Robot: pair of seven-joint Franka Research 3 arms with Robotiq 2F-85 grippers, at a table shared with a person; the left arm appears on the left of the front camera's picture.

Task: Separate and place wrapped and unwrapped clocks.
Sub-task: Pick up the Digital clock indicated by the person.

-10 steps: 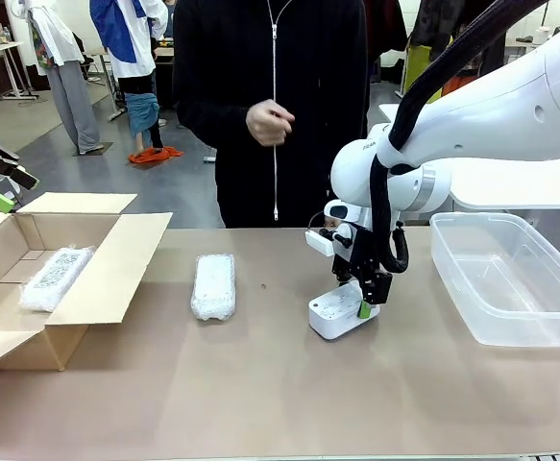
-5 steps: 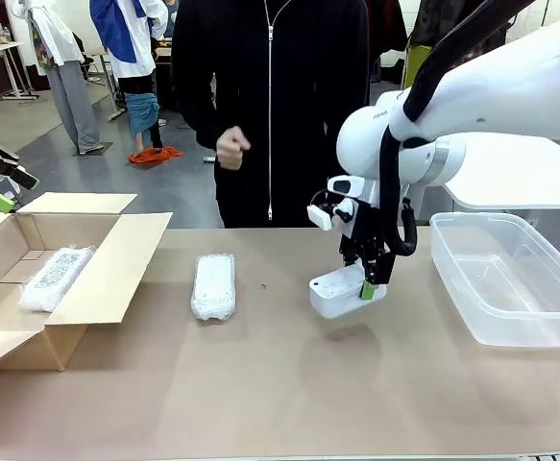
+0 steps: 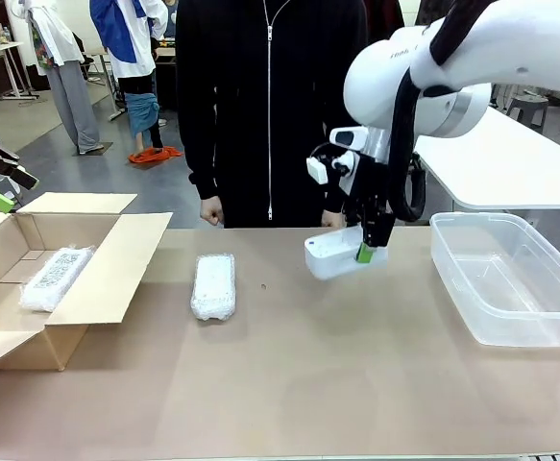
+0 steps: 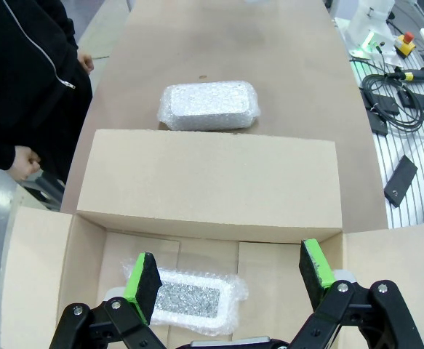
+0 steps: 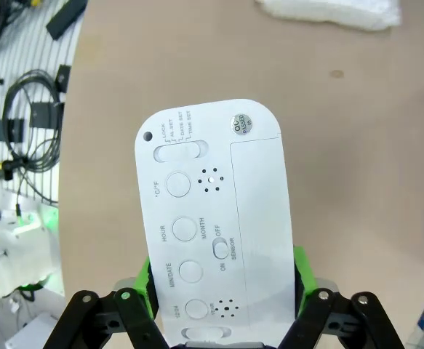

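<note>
Front view: right end effector (image 3: 365, 253) grips unwrapped clock (image 3: 331, 255).

Two wrapped clocks (image 3: 213, 285) (image 3: 57, 278), one bare clock (image 3: 335, 255), one carton (image 3: 116, 271), one tub (image 3: 455, 267).

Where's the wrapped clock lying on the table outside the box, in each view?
Front view: wrapped clock left of centre on the table, right of the box.
Left wrist view: wrapped clock upper centre, beyond the box flap.
Right wrist view: wrapped clock at top right edge, cut off, beyond the bare clock.
Shared landmark: the table under it.
</note>
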